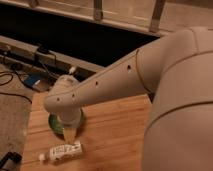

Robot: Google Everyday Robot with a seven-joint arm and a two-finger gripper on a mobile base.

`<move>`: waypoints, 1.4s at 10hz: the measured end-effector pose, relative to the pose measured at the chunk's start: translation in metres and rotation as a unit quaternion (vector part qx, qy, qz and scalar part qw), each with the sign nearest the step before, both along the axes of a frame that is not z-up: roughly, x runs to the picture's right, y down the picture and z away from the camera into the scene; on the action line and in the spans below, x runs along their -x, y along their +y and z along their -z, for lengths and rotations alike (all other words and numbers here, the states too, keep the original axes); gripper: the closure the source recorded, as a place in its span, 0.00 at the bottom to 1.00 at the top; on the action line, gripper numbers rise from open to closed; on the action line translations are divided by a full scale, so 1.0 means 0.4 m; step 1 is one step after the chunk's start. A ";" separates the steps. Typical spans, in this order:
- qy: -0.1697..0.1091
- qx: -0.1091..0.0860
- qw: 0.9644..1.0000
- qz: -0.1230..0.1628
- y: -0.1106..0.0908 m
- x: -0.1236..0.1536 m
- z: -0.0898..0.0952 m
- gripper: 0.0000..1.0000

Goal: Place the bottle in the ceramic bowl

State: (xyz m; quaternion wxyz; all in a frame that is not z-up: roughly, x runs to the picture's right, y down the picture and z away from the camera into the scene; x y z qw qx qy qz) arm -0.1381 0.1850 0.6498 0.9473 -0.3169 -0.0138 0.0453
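Lying on its side on the wooden table (116, 136), the bottle (63, 151) rests just in front of the ceramic bowl (53, 123), cap pointing left. The gripper (70, 133) hangs over the bowl's near edge, and I can't tell whether it's parted or closed.

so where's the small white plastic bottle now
The bottle lies on the wooden table, lower left in the camera view, beside the glossy green bowl under the gripper.
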 end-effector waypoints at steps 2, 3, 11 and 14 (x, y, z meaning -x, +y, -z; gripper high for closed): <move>-0.002 0.014 1.000 -0.008 0.056 -0.023 0.005 0.20; -0.006 0.022 1.000 -0.010 0.079 -0.018 0.004 0.20; -0.019 0.038 0.999 -0.005 0.112 0.008 -0.004 0.20; -0.030 0.065 0.997 -0.005 0.169 0.020 -0.072 0.20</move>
